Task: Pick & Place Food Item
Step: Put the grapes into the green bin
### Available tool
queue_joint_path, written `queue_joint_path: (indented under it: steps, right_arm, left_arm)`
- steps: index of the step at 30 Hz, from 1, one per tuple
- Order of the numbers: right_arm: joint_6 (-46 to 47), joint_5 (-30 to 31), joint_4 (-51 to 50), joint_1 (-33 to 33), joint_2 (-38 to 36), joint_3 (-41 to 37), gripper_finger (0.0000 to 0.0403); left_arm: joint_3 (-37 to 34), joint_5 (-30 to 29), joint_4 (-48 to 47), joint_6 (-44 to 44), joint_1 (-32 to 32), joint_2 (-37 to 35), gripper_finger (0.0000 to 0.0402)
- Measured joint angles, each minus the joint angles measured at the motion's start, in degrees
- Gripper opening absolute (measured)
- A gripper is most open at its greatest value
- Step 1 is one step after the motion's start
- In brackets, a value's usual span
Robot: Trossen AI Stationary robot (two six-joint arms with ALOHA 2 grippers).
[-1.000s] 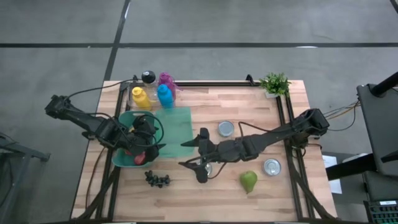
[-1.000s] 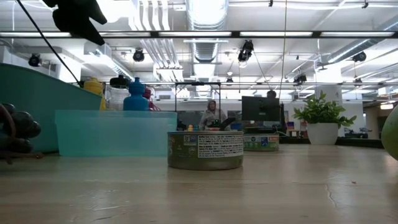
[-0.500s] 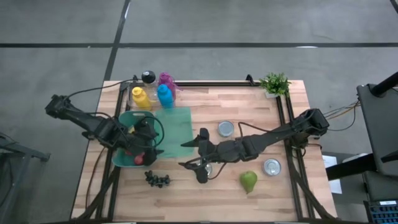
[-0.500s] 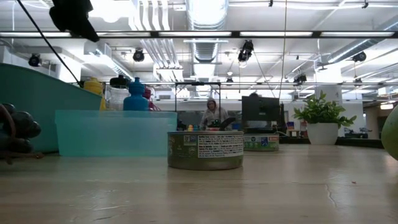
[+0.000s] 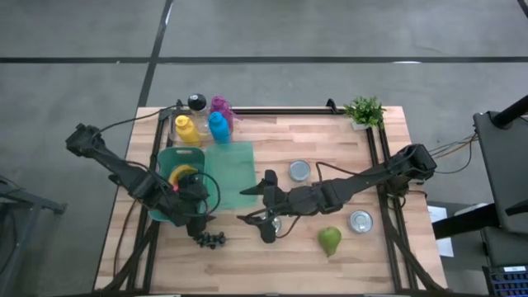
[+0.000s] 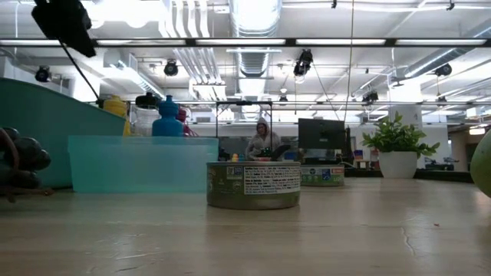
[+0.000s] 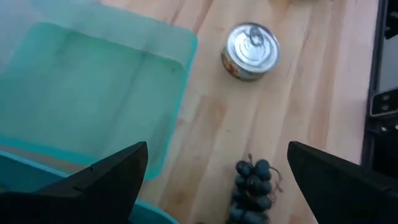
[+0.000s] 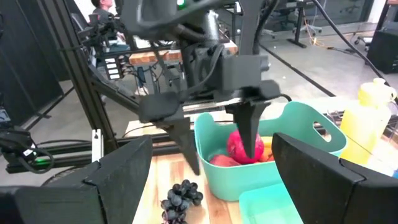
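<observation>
The wooden table held everything. The left gripper hung over the front edge of the teal bowl, with its two fingers spread wide apart and holding nothing. Under and just behind that gripper, inside the bowl, lay a red fruit and a yellow banana. The clear teal box sat just beside the bowl, toward the right arm. The dark grapes lay on the table right in front of the left gripper, not touching it.

The right gripper waited near the table's middle, its fingers spread apart and empty. A small tin can stood near it, behind it. The green pear lay near it, off to the front. Another tin can sat farther out, beside the pear.
</observation>
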Motion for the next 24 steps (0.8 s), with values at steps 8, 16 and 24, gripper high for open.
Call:
queue_joint_path:
  steps: [8,16,24]
  right_arm:
    - [0.0,-0.4,0.0,0.0,0.0,0.0,0.0329]
    - [0.0,-0.4,0.0,0.0,0.0,0.0,0.0329]
    - [0.0,-0.4,0.0,0.0,0.0,0.0,0.0329]
  left_arm:
    - [0.5,6.5,0.3,-8.3,0.0,4.2,0.0393]
    - [5.2,9.7,-3.9,-10.8,-1.0,9.2,0.0393]
    - [13.5,11.2,-9.9,1.3,-4.6,20.3,0.0393]
